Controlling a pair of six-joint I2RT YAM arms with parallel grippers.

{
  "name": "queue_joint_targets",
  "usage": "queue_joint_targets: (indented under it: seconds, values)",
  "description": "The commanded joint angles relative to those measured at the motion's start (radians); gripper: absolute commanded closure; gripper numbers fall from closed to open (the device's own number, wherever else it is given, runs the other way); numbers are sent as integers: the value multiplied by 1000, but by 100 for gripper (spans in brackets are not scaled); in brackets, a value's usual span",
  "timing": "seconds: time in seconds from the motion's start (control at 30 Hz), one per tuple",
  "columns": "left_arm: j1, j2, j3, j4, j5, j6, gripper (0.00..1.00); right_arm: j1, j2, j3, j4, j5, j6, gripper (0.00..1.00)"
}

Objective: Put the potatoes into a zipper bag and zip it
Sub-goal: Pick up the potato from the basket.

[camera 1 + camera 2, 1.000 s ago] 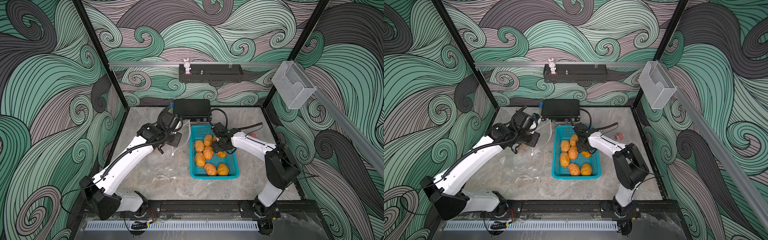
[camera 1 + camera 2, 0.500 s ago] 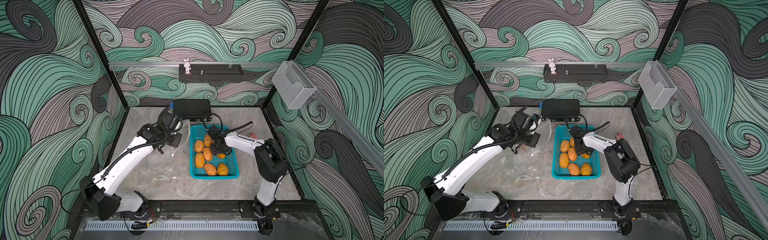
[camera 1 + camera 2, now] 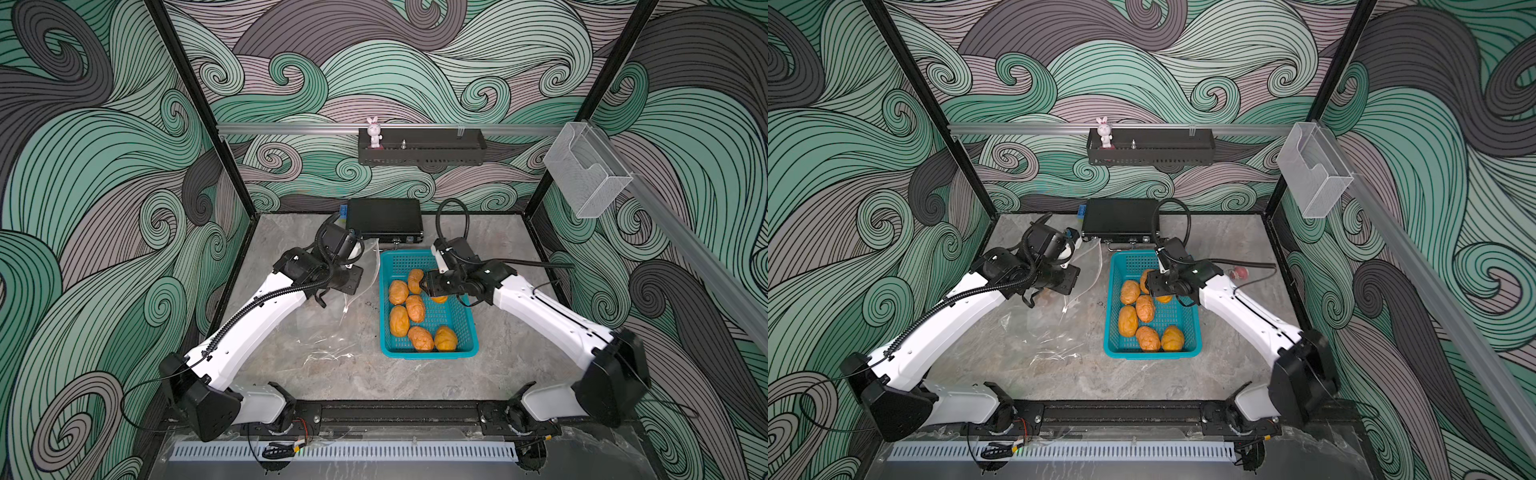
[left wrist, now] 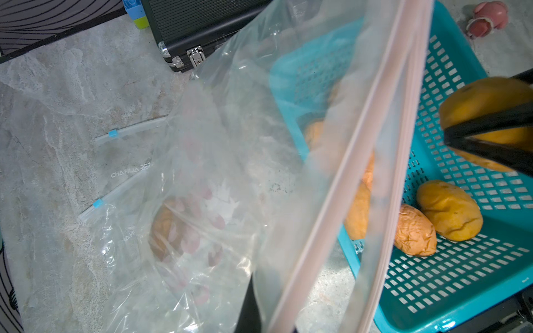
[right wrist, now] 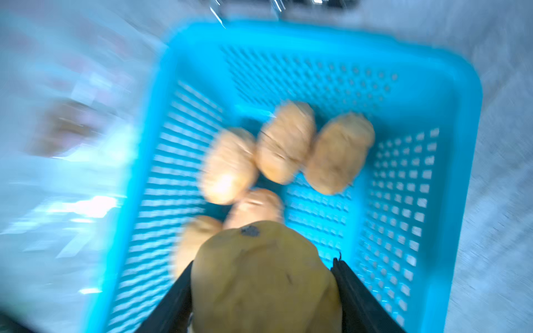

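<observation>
Several orange-tan potatoes (image 3: 414, 307) lie in the teal basket (image 3: 428, 355). My right gripper (image 3: 426, 287) hangs over the basket's back half, shut on one potato (image 5: 265, 276). Its black fingers (image 5: 354, 291) press that potato's two sides, as the left wrist view also shows around the potato (image 4: 487, 95). My left gripper (image 3: 355, 279) is shut on the rim of the clear zipper bag (image 4: 219, 173). It holds that rim up just left of the basket, and the plastic hides its fingertips. One darker potato (image 4: 167, 227) lies inside the bag.
A black case (image 3: 384, 218) stands at the back, close behind the basket. A pink toy (image 3: 1239, 273) lies on the table right of the basket. Further zipper bags with blue sliders (image 4: 114, 133) lie flat left of the held bag.
My right gripper has closed on a potato in the basket and is moving with it; the right arm's elbow has swung. The left arm and the bag have stayed put.
</observation>
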Motion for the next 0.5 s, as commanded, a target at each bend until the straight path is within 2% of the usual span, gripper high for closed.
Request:
queue_joint_targets:
  seconds: [0.0, 0.1, 0.23, 0.47]
  values:
    - [11, -23, 5, 8, 29, -3, 100, 10, -69, -18, 212, -203, 156, 55]
    - [13, -24, 6, 12, 42, -6, 100, 33, -78, -16, 384, -275, 280, 53]
    - [26, -27, 12, 16, 84, -15, 100, 95, -48, -29, 596, -277, 393, 52]
    - [29, -23, 28, 15, 125, -35, 100, 143, 50, -7, 762, -278, 499, 53]
